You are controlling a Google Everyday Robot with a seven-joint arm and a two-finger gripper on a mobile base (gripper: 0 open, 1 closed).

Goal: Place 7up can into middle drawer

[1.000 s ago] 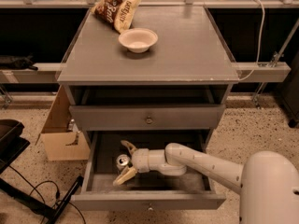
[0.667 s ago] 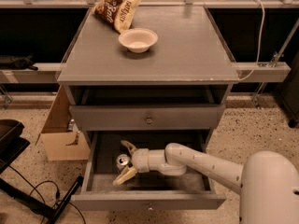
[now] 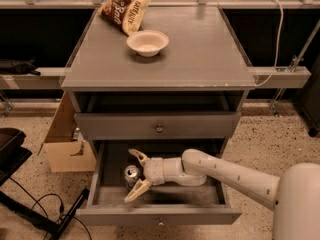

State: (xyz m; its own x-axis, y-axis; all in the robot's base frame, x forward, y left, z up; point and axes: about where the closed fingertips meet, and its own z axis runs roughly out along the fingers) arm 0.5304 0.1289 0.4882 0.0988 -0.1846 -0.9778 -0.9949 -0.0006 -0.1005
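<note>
Camera view, looking down at a grey cabinet (image 3: 200, 59) from the front.

Middle drawer (image 3: 200, 216) is pulled well out, dark tray interior exposed, small round knob on its flat front panel. The drawer front above it (image 3: 115, 126) sits partly pulled out, knob at centre.

7up can (image 3: 132, 174) stands upright inside the middle drawer, left of centre, silver top facing up. Its green-and-white side is barely readable from this angle.

Gripper (image 3: 130, 176) is down inside the same drawer, on a white arm (image 3: 235, 176) that enters from the right. The fingers (image 3: 137, 156) are spread wide, one behind the can and one in front of it, so the can sits between them. The tips look clear of the can; no squeeze visible.

On the cabinet top: a white bowl (image 3: 147, 42) toward the back left, a brown and tan chip bag (image 3: 114, 8) lying just behind it.

On the speckled floor, left of the cabinet: an open cardboard box (image 3: 67, 151), with black cables (image 3: 30, 209) nearer the camera.
</note>
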